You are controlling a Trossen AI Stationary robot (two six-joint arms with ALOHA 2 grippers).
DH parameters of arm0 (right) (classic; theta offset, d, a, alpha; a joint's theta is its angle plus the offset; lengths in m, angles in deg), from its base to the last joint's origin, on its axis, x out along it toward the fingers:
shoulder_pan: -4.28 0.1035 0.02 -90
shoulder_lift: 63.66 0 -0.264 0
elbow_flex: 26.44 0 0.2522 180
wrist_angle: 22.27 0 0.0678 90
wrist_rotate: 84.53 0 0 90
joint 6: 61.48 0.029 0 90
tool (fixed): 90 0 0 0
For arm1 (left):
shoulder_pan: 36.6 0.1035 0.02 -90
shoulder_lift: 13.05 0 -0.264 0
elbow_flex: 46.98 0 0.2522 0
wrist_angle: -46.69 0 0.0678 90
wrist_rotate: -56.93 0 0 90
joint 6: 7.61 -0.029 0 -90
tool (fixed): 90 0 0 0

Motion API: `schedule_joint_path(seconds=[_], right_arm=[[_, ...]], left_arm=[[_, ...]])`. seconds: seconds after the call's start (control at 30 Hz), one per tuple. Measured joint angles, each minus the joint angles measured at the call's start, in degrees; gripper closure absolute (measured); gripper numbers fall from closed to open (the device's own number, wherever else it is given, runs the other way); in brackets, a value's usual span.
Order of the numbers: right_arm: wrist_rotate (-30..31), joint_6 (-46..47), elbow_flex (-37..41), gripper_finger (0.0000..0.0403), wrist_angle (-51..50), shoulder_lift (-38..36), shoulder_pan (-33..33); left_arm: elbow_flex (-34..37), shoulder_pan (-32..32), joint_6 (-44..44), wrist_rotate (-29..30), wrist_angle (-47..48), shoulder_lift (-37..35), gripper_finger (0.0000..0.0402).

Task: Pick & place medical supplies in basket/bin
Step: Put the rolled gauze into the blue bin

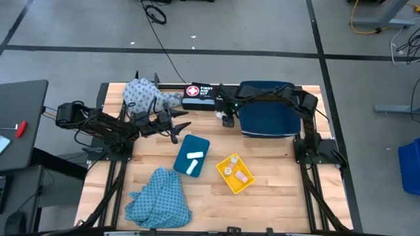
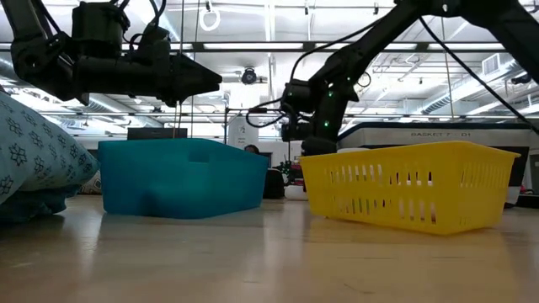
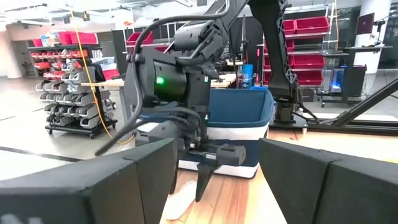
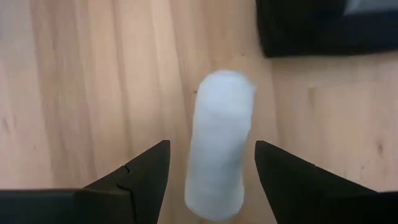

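Note:
A white roll (image 4: 221, 143) lies on the bare wood just left of the dark blue basket (image 1: 266, 108). My right gripper (image 4: 211, 144) points down over it, open, one finger on each side and a gap on both. In the left wrist view the roll (image 3: 180, 199) sits below the right gripper (image 3: 205, 171). My left gripper (image 1: 178, 129) hovers open left of it, above the teal tray (image 1: 192, 156), which holds two white rolls (image 1: 194, 162). The yellow tray (image 1: 235, 174) holds small vials. One light-blue cloth (image 1: 157, 196) lies at the near edge and another (image 1: 144, 95) at the far left.
The black first aid pouch (image 1: 200, 95) lies at the far edge between the far cloth and the blue basket. Bare wood shows right of the yellow tray and along the near right of the table. In the low view the teal tray (image 2: 181, 177) and yellow tray (image 2: 413, 181) stand side by side.

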Motion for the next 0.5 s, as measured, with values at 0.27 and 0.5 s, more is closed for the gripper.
schedule_joint_path(seconds=[0.27,0.5], right_arm=[[3.46,-1.72,0.02,0.0222,0.36,1.61,1.89],[3.86,-0.12,0.02,0.0376,1.09,1.45,4.78]], left_arm=[[0.0,0.0,0.02,0.0,0.15,0.0,0.0173],[0.0,0.0,0.01,0.0,0.15,0.0,0.0173]])
